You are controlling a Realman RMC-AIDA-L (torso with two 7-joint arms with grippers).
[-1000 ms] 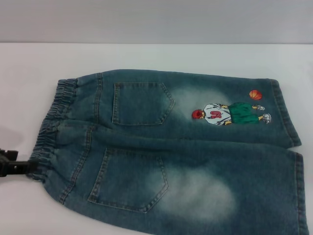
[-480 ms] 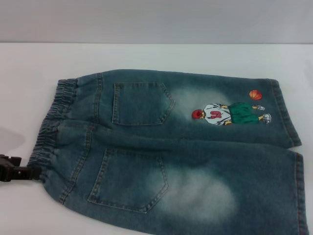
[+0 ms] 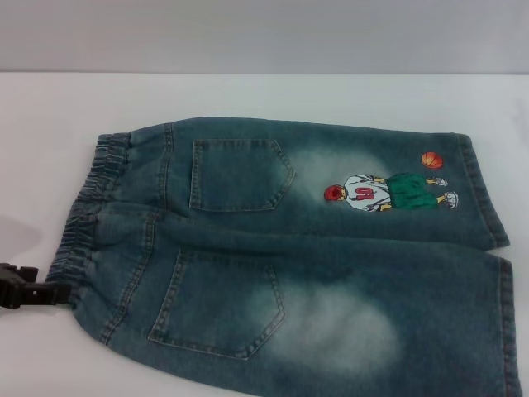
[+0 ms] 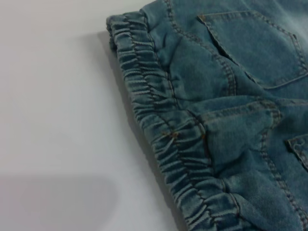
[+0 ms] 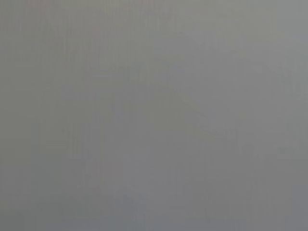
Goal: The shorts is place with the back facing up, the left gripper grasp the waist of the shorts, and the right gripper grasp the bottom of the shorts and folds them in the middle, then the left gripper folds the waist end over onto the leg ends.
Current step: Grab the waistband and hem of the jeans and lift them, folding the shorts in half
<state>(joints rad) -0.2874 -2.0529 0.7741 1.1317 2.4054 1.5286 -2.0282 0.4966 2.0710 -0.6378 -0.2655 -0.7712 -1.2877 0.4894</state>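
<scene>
Head view | shorts are laid flat, back up, on tabletop | left gripper is seen at waist, 9 o'clock edge | finger state cannot be told

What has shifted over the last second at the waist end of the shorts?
The left gripper has dropped slightly toward the near corner of the waist, reaching it; whether it grips the fabric cannot be told. The shorts lie flat, back up, as before. The right gripper is out of view.
</scene>
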